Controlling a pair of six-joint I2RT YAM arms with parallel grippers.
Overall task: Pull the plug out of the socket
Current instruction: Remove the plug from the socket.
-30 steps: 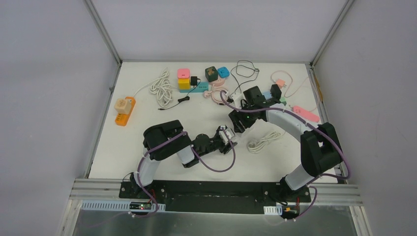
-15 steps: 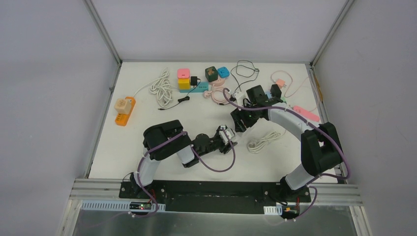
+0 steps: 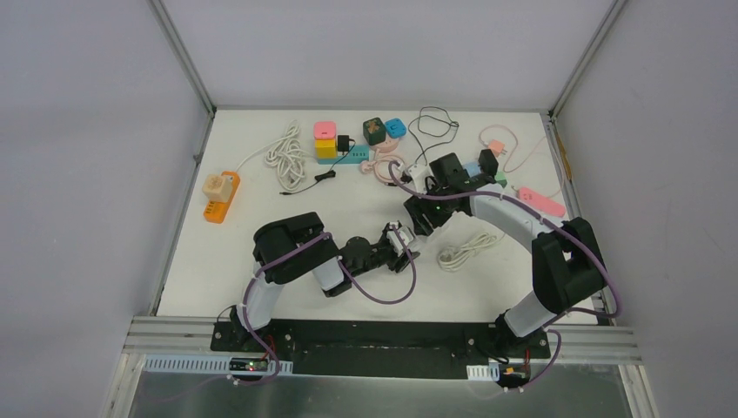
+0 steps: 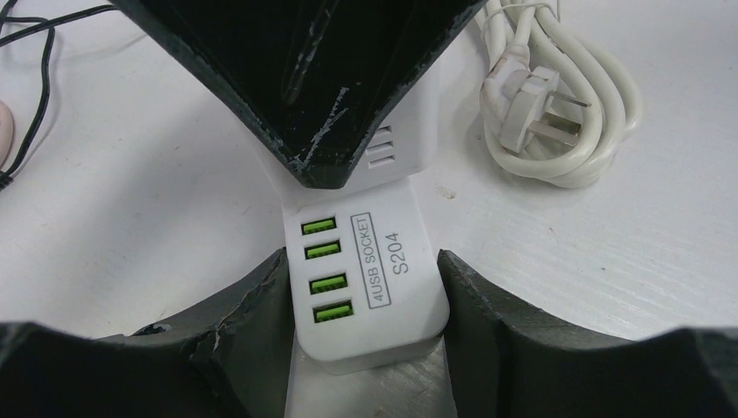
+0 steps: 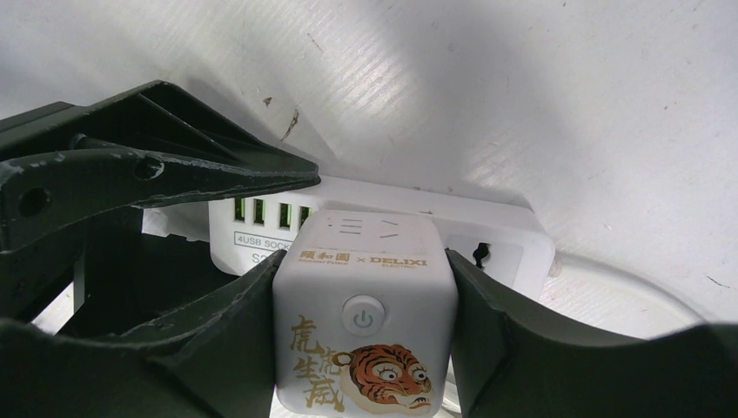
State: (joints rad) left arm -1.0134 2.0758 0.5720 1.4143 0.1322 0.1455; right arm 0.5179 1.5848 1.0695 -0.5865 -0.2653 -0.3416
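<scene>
The socket (image 4: 383, 218) is a white strip with green USB ports, lying flat on the table. My left gripper (image 4: 361, 287) is shut on its USB end, one finger on each long side. The plug (image 5: 370, 348) is a white cube with a power button and a tiger picture, seated on the socket (image 5: 496, 239). My right gripper (image 5: 365, 279) is shut on the cube's two sides. In the top view the left gripper (image 3: 402, 239) and right gripper (image 3: 424, 218) meet mid-table. The contact between cube and strip is hidden.
A coiled white cord with a loose plug (image 4: 540, 104) lies just right of the socket (image 3: 466, 248). At the back are coloured cube sockets (image 3: 326, 139), a white cord bundle (image 3: 287, 157) and black cable (image 3: 435, 122); a pink strip (image 3: 540, 202) lies at the right edge. An orange strip (image 3: 218, 196) lies left.
</scene>
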